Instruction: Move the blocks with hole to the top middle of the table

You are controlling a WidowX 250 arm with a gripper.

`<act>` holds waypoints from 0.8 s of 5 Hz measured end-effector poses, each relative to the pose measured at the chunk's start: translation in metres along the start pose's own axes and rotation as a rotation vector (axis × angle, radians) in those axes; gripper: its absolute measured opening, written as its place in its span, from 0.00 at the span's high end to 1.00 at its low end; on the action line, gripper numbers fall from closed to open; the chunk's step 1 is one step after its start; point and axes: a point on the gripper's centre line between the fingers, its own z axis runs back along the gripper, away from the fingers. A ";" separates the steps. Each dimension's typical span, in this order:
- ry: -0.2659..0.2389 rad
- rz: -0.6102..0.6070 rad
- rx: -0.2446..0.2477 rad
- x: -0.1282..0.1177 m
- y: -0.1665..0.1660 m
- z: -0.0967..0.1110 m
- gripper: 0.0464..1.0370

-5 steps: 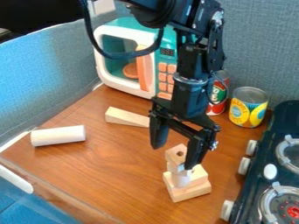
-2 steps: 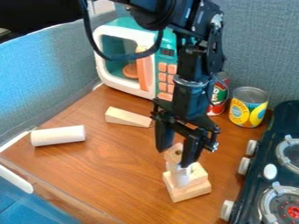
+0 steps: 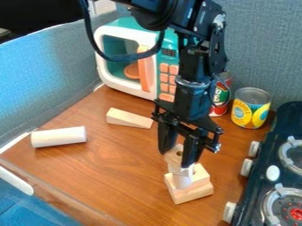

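Over the lower right of the tabletop, the gripper [image 3: 175,159] hangs down with one finger on each side of the upper wooden block with a hole [image 3: 175,153], shut on it. That block is at the top of a small stack, partly covered by the right finger. Below it a white cylinder [image 3: 182,180] stands upright on a wooden base of flat blocks [image 3: 191,192]. Whether the held block still touches the cylinder, I cannot tell.
A wooden wedge [image 3: 128,118] lies behind the stack to the left, and a pale cylinder [image 3: 58,137] at far left. A toy microwave [image 3: 126,59], a red can [image 3: 220,99] and a yellow can [image 3: 251,108] stand behind. The stove [image 3: 259,176] borders the right.
The gripper's fingers have come closer together around the upper block, which has shifted slightly to the left. The lower blocks and upright cylinder have stayed in place.
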 end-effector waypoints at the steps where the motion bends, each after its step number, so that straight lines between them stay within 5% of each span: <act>1: 0.002 -0.005 -0.007 0.000 -0.001 0.000 0.49; 3: -0.144 0.187 -0.010 0.008 0.028 0.046 0.49; 4: -0.137 0.276 -0.007 0.013 0.052 0.047 0.49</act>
